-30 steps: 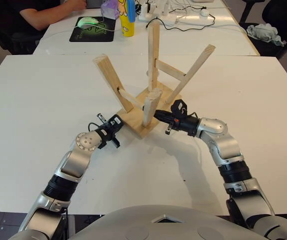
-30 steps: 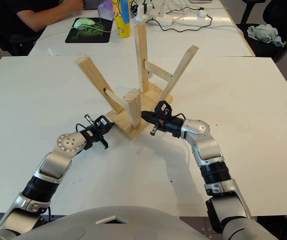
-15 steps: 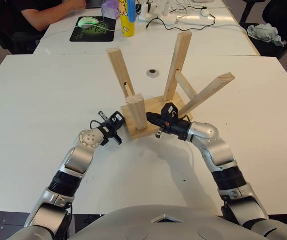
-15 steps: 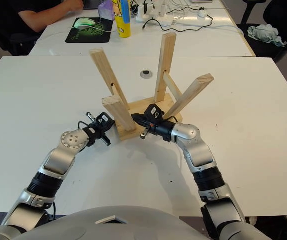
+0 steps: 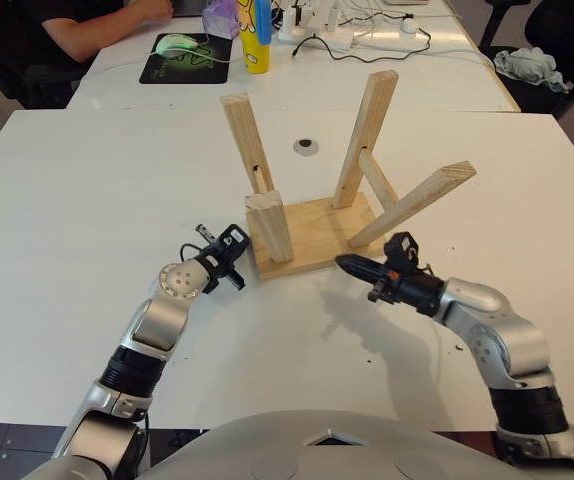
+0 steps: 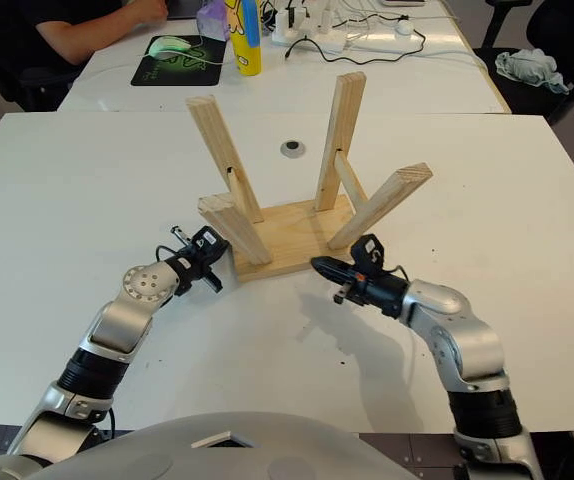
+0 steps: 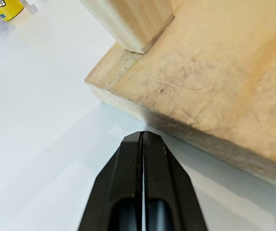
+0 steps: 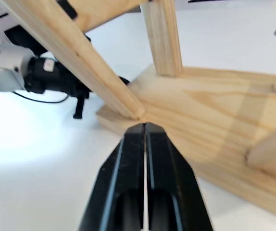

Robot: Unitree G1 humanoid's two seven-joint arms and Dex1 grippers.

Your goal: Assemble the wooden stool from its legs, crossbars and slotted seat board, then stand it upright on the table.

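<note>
**Risks.** The pale wooden stool (image 5: 312,228) is assembled but inverted. Its slotted seat board (image 6: 287,240) lies flat on the white worktop (image 5: 87,200) and its four legs point upward. Standing it upright is, in my judgement, the outstanding step.

- Both pincers are pressed together and hold nothing, so neither can grip until it spreads. A closed tip pushed against the board edge would probably slide the stool across the smooth worktop rather than lift it.
- The legs splay unevenly. The leg on the right of the frame (image 5: 417,198) leans well outward, while the rear right leg (image 5: 367,135) stands nearly straight. I cannot tell how firmly the legs sit in their slots. A loose joint could let a leg or the thin crossbar (image 5: 377,182) drop out when the stool is turned over.
- Lifting by one leg alone would likely swing the seat board down and knock the stool over.

**Position relative to the pincers.**

- The stool sits at frame centre in the head views, between the two arms.
- The left pincer (image 7: 143,140) lies low on the worktop beside the middle of the board's left edge. It is just short of the edge and not touching it, left of the short-looking front leg (image 5: 270,228).
- The right pincer (image 5: 347,264) points at the board's near edge from the lower right. It is close to the edge but apart from it.
- In the right wrist view its tip aims at the foot of a slanting leg.
</note>
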